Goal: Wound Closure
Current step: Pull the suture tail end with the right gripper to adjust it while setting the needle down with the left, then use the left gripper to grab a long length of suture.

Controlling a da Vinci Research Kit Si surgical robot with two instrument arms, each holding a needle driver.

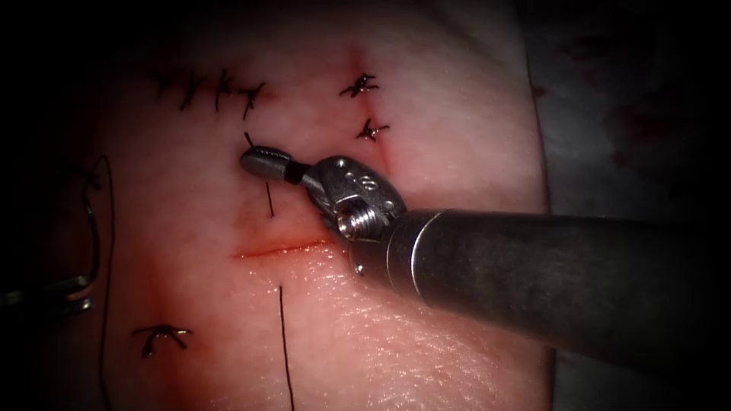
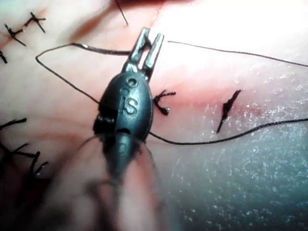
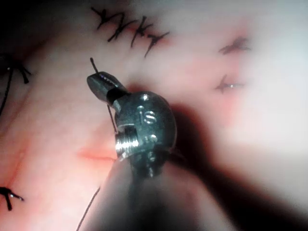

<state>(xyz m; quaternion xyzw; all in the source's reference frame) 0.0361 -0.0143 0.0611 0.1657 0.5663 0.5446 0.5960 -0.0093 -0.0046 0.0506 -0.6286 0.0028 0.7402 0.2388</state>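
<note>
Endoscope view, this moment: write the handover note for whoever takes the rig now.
Right tool: jaws shut on the thread just above the open cut, a short end poking past the tip.
Left tool: at the far left, jaws shut on the needle, which is out of the tissue.
Done: knotted stitches on other cuts.
Left: this cut still gapes; thread trails below it.

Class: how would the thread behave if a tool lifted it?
Probably floppy: thread lies in loose curves over the tissue. Likely light, being thin. The short end in the right tool juts straight, perhaps springy. Left tool holds the needle, outside tissue.
</note>
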